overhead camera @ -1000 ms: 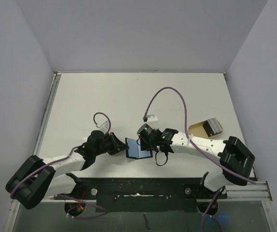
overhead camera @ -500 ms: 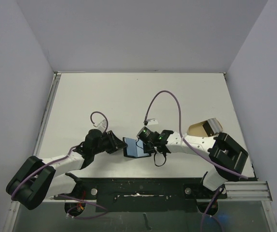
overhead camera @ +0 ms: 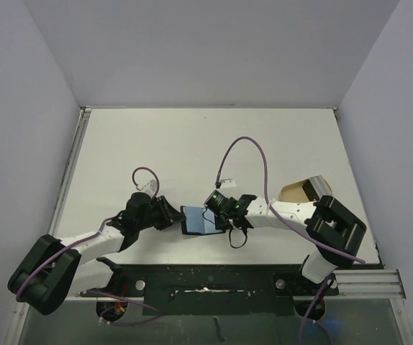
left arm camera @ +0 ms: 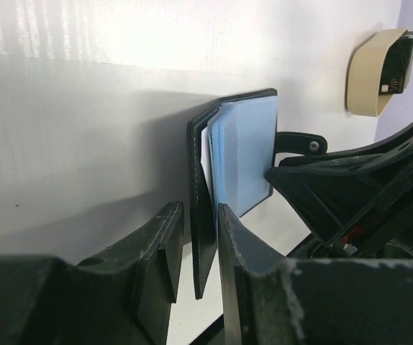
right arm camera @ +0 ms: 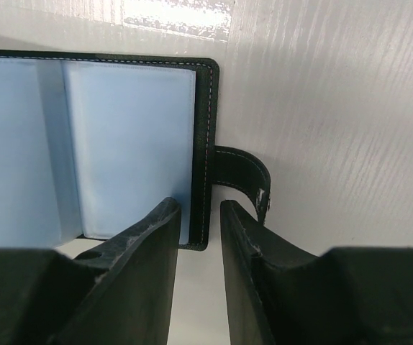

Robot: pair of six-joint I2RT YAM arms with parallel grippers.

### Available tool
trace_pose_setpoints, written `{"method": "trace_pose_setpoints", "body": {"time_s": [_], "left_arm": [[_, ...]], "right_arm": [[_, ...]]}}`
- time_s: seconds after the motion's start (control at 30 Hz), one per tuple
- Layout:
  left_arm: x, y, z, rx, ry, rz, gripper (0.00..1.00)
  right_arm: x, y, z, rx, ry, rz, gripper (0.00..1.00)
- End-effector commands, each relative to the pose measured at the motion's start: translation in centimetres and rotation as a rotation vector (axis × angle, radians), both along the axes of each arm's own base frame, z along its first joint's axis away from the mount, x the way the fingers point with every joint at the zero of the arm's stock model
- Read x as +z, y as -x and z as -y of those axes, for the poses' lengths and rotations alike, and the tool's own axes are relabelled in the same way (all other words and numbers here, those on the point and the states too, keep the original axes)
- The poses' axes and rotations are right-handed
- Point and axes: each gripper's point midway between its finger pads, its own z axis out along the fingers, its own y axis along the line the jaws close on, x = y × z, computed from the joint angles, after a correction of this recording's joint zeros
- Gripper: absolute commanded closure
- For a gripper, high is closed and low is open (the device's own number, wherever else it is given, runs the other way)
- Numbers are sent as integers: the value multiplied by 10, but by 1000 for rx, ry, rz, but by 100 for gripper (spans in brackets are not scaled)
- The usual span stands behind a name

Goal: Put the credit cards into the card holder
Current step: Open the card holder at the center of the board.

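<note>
Since a second ago, the left gripper and the open wallet have shifted a little to the left, the right gripper has moved slightly to the right and toward the front, and the right arm's elbow has drawn in beside the tray.

Left gripper (left arm camera: 198, 215): fingers almost together, clamped on the edge of the black cover, which stands on edge between them.

Right gripper (right arm camera: 199, 208): fingers close together with a narrow slit between them. The stitched border and lower corner of the cover show in that slit. Whether they pinch anything cannot be told. In the left wrist view one of its fingers touches the outer blue sleeve.

Card holder (overhead camera: 199, 220): open, near the front edge of the table (overhead camera: 192, 144), held between the two grippers, blue sleeves fanned. Snap tab (right arm camera: 242, 176) unfastened and sticking out to the side.

Credit cards (overhead camera: 316, 188): in the tan tray (overhead camera: 293, 191) at the right, well apart from the holder; the top card is dark.

Purple cable (overhead camera: 246, 144): loops above the right arm.
</note>
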Motion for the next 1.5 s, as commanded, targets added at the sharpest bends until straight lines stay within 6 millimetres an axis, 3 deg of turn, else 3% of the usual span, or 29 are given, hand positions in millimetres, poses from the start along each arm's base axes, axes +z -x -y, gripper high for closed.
{"method": "trace_pose_setpoints", "body": {"time_s": [0.0,0.07,0.27,0.43,0.7,1.07,1.23,1.47], "left_arm": [[4,-10,-5,20,-32,48,77],[1,-9,-7,24,-40,42,79],[-4,-10,-8,24,-50,38,99],[-7,-11,-3,-11,-53,32,100],[5,-11,12,-66,25,56,100],[33,-10,22,-107,102,110,100],[35,-6,23,-121,112,103,100],[30,-2,22,-125,109,92,100]], "right_arm": [[4,-6,1,-39,-14,36,70],[3,-5,1,-41,-20,32,71],[-3,0,6,-53,-11,19,71],[-3,2,10,-66,-10,19,71],[16,-3,0,-37,-50,58,69],[82,-23,2,19,-126,226,61],[96,-40,32,-31,-66,255,59],[116,-86,107,-169,70,309,56]]}}
